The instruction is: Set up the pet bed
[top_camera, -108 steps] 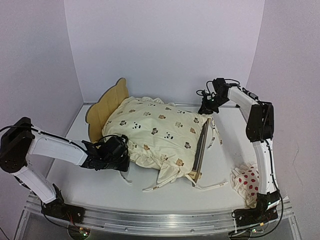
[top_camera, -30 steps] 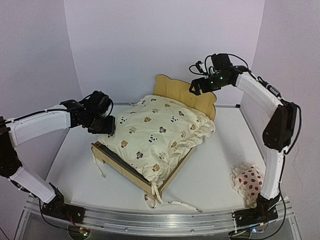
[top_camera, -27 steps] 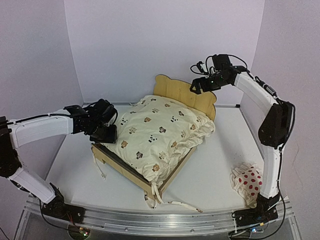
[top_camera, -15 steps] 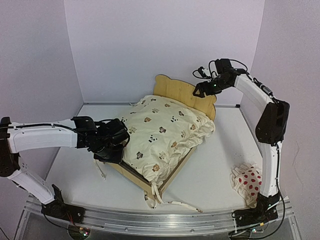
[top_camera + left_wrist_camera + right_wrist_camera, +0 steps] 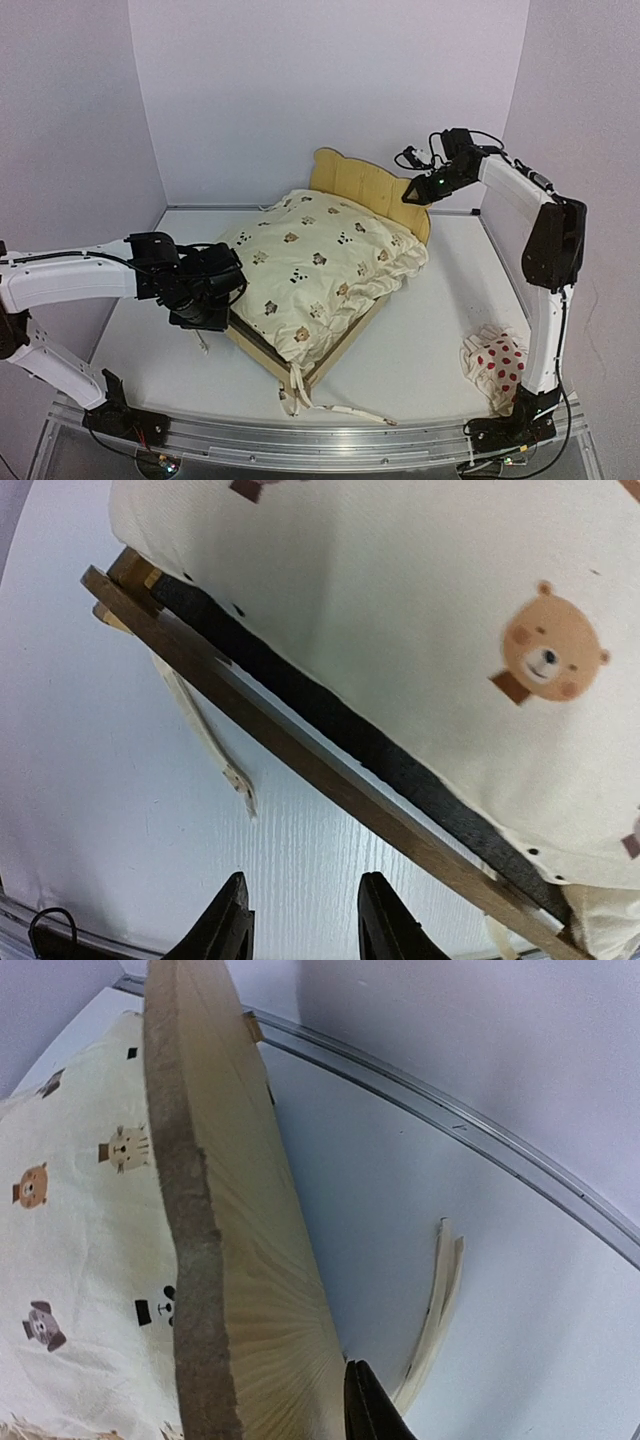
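The pet bed (image 5: 368,188) stands slantwise mid-table, its scalloped headboard at the back and the cream animal-print cushion (image 5: 320,262) lying on it. My right gripper (image 5: 413,192) is at the headboard's right top corner. In the right wrist view one finger (image 5: 368,1408) presses the board's back face (image 5: 270,1290), and the other finger is hidden behind the board. My left gripper (image 5: 214,308) hovers low at the bed's near left side. In the left wrist view it (image 5: 305,930) is open over bare table, just short of the wooden side rail (image 5: 300,770) and dark base.
A white red-dotted pillow (image 5: 497,366) lies at the near right. Cushion ties trail on the table at the bed's foot (image 5: 335,410) and beside the left rail (image 5: 205,735). Another tie (image 5: 435,1300) lies behind the headboard. Walls close in at the back and both sides.
My left arm swung down from the cushion's far left corner to the bed's near left side. My right gripper slid right along the headboard top and is closing on it.
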`<state>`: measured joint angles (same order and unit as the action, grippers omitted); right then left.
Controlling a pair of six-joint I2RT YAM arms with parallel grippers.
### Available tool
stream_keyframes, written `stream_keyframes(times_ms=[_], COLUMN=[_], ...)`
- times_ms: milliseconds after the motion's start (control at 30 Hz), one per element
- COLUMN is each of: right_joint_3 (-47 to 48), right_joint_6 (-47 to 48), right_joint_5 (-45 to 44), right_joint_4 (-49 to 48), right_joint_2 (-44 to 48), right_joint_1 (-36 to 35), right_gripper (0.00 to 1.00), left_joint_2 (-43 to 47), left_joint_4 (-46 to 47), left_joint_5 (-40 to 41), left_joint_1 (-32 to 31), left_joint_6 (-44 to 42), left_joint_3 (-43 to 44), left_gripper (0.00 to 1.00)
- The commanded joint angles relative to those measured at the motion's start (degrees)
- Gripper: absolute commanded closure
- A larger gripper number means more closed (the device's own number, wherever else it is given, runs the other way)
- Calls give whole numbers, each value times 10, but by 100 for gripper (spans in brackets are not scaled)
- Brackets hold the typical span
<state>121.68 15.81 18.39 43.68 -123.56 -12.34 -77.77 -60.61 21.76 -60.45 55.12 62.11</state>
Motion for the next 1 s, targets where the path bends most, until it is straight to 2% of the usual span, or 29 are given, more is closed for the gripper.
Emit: stream_keyframes(times_ms=[0,133,333,467,667,833,900,933,967], right_joint_3=[-53,-114,-240,-354,-489,-561,-577,-582,-582], right_joint_6=[-57,-76,-124,-167,-256,-331,-345,-348,-347], right_joint_5=[-64,-129,-233,-268,-237,-185,-167,-164,-168], right_joint_4=[23,21,21,19,18,23,26,28,31], right_joint_2=[65,114,215,300,418,507,536,546,554], right_joint_1=[6,7,8,8,7,6,6,6,6], right_gripper=[83,93,95,95,94,93,87,79,65], left_joint_2=[6,-12,-36,-49,-57,-64,-67,-69,-71], left_joint_4=[-1,22,57,73,101,144,168,181,191], left_joint_5=[32,48,82,96,113,111,100,94,87], left_joint_1=[-2,-2,-1,-1,-1,8,13,15,18], left_joint_6=[10,-3,-22,-40,-73,-114,-135,-146,-156], left_joint_3=[1,9,22,38,53,53,50,48,47], left_gripper=[63,64,63,62,60,58,57,57,57])
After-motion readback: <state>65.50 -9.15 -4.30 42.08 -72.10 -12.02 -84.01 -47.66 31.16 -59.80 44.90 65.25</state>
